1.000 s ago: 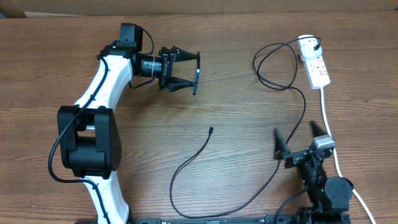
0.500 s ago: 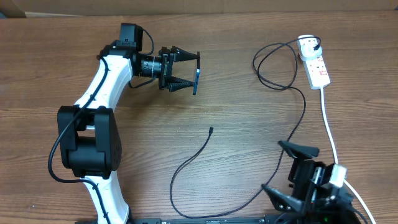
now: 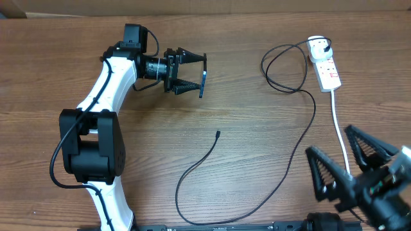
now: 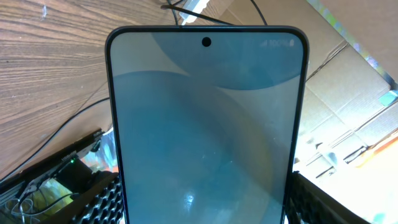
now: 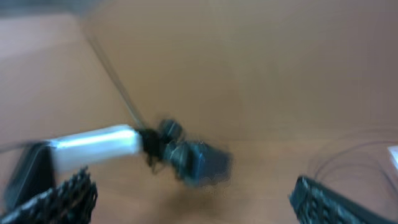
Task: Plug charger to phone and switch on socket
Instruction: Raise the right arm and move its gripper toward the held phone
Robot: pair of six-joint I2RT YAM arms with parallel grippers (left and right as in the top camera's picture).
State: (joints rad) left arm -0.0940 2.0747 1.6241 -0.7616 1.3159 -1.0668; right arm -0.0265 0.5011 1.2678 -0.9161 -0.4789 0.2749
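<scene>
The left fingers (image 3: pixel 186 85) are clamped on the phone (image 3: pixel 202 82), pinching its two long sides. The left gripper (image 3: pixel 192 72) holds it above the table (image 3: pixel 257 38) at upper centre-left of the overhead view, turned on edge so that only a thin dark sliver shows from above. In the left wrist view the teal screen (image 4: pixel 205 124) fills the frame, with the camera hole at the top end. The bottom end, probably where the charging port sits, is hidden low between the jaws.

Holding the phone up like this seems meant to steady it for the other arm.

The charger (image 3: pixel 190 169) lies loose on the wood. Its small black tip (image 3: pixel 218 133) rests mid-frame, below the phone and well apart from it, touched by nothing. The cable loops off to the upper right, where its white plug (image 3: pixel 316 45) sits in the end of the socket (image 3: pixel 329 72). Whether the socket is switched on cannot be told.

The right fingers (image 3: pixel 324 170) are spread wide and hold nothing. The right gripper (image 3: pixel 327 140) is at lower right, raised toward the camera, far from the tip. Its own view is too blurred for detail.

The cable tip is likely what it must pick up next.
</scene>
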